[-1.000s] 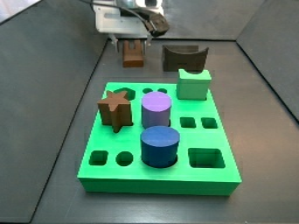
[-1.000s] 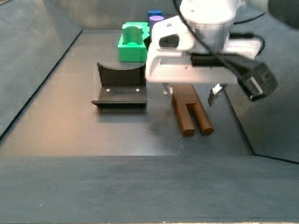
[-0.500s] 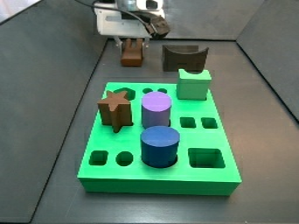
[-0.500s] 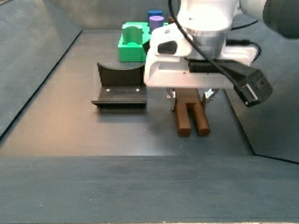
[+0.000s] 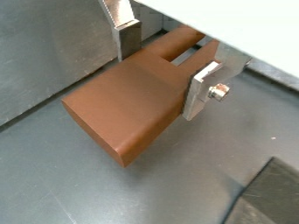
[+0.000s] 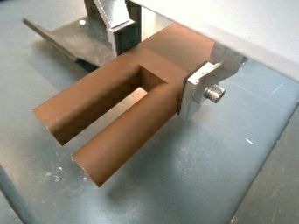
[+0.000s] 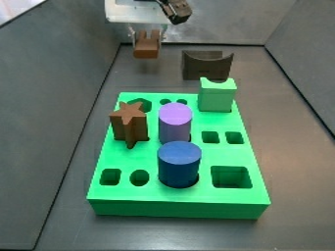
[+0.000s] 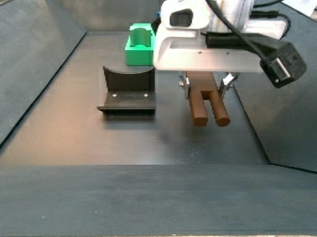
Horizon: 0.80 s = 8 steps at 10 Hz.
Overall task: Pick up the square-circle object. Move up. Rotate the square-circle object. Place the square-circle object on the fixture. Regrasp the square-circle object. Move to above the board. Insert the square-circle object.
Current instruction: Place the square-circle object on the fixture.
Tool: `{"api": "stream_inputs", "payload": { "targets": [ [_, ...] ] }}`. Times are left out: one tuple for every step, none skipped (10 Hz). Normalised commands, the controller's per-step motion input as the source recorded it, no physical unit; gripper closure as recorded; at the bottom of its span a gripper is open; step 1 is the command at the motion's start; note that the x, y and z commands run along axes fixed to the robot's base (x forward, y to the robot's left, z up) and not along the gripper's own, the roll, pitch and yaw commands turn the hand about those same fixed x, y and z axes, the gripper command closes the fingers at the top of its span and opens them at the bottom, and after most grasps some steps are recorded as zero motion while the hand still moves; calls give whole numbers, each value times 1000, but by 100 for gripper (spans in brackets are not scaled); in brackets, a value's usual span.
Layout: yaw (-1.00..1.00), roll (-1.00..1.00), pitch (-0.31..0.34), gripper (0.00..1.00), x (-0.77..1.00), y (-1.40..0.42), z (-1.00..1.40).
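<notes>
The square-circle object (image 8: 207, 106) is a reddish-brown forked peg. It hangs clear of the floor, and my gripper (image 8: 205, 85) is shut on its solid end. In both wrist views the silver fingers (image 5: 122, 31) (image 6: 201, 87) press its two sides, and its two prongs point away from the gripper (image 6: 162, 61). A side view shows it as a small brown block (image 7: 148, 46) under the gripper (image 7: 148, 37), behind the board (image 7: 177, 201). The dark fixture (image 7: 206, 65) (image 8: 126, 93) stands on the floor beside it, apart from it.
On the board stand a brown star peg (image 7: 128, 123), a purple cylinder (image 7: 175, 123), a blue cylinder (image 7: 179, 162) and a pale green block (image 7: 217, 93). Several holes in the board are open. Dark sloping walls enclose the floor on both sides.
The gripper has risen with the square-circle object held in it. The object, which lay on the floor a second ago, now hangs above it.
</notes>
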Motion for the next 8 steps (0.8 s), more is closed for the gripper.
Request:
{"api": "stream_inputs", "payload": {
  "targets": [
    [-1,0,2,100,3,0,1000],
    [-1,-1,24,100,-13,-2,1000],
    [-1,1,25,100,-16,-1,1000],
    [-2,6,27,100,-22,0,1000],
    [-3,10,30,100,-26,2,1000],
    [-3,14,32,100,-28,4,1000],
    [-4,17,36,100,-27,6,972],
    [-5,19,42,100,-22,7,806]
  ]
}}
